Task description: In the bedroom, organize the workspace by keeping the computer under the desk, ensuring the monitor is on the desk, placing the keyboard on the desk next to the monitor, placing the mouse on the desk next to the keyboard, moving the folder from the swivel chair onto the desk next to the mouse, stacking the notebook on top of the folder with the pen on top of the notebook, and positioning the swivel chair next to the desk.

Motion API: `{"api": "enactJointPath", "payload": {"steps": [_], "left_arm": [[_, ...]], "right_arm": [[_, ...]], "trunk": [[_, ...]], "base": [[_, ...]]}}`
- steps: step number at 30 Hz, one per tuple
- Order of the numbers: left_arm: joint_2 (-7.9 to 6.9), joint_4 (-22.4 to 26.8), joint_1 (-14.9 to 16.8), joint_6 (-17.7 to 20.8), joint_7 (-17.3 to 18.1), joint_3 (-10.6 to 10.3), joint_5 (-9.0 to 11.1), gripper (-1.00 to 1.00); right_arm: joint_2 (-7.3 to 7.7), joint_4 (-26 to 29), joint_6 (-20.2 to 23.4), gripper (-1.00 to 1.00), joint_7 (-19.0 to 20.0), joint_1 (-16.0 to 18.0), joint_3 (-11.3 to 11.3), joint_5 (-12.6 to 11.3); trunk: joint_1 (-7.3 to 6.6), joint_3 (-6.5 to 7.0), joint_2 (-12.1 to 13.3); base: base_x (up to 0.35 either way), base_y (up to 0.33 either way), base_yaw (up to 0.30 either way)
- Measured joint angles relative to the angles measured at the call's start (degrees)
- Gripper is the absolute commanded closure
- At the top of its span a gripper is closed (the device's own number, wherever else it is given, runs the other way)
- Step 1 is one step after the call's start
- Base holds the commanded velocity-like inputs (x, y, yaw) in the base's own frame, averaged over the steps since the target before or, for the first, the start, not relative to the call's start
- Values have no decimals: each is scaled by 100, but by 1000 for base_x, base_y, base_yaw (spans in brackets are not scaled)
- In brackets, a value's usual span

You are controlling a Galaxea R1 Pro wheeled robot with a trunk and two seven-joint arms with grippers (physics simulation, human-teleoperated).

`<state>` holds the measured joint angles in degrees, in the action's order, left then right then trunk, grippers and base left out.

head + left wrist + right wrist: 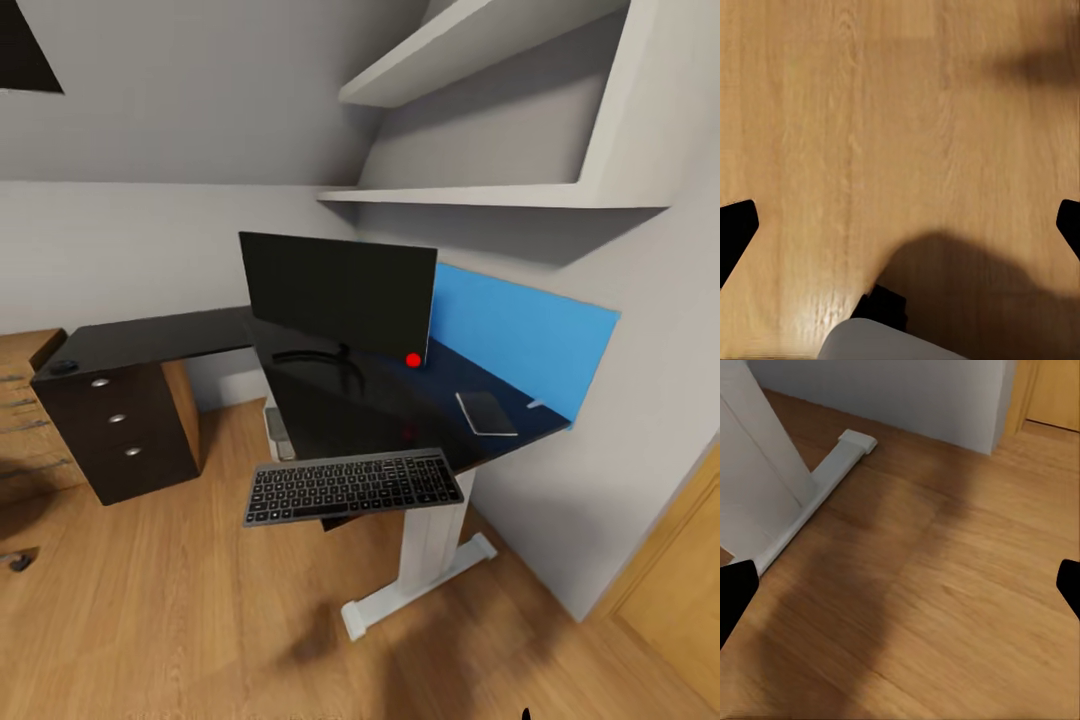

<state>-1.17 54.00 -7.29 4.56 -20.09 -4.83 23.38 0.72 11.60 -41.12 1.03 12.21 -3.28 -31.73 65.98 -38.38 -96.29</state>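
On the long glossy black L-shaped desk [330, 395] with its white leg [430, 540] stands the wide flat monitor [338, 295], black front toward the camera, a red dot at its lower corner and a curved black stand beneath. Just before the desk's near edge, the flat dark-keyed keyboard [352, 486] with a grey frame shows overhanging the top, tilted slightly; whether it rests on the desk cannot be told. Behind the monitor and along the wall stands a flat bright blue panel, the desk screen. Near it, on the black top, lies the small thin dark grey notebook [486, 413], and just beside that a small silvery-white clamp of the blue panel, barely visible. At the desk's far end sit black drawers with silver knobs [118, 420].

Both pincers are well apart from these things, pointing down at the wooden floor [180, 600]. The left gripper [900, 225] shows two black fingertips [733, 229] at opposite edges of its wrist view, spread wide with nothing between them. The right gripper [900, 589] is likewise spread wide and holds nothing, with the desk's white foot [817, 487] ahead of it on the floor.
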Motion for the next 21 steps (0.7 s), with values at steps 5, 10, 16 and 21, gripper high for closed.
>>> {"api": "enactJointPath", "payload": {"steps": [5, 10, 16, 21], "left_arm": [[-2, 0, 0, 0, 0, 0, 0, -100], [-3, 0, 0, 0, 0, 0, 0, -100], [-6, -2, 0, -2, 1, -2, 0, -100], [-4, -3, 1, -3, 1, -2, 0, -100]], "right_arm": [[0, 0, 0, -100, 0, 0, 0, 0], [0, 0, 0, -100, 0, 0, 0, 6], [0, 0, -2, -100, 0, 0, 5, 9], [0, 0, -3, -100, 0, 0, 6, 9]], "trunk": [[0, -14, 0], [0, -28, 0], [0, -45, 0], [0, -59, 0]], "base": [[-2, -7, 279], [-1, -2, 279], [0, -146, 279], [0, -284, 279]]}}
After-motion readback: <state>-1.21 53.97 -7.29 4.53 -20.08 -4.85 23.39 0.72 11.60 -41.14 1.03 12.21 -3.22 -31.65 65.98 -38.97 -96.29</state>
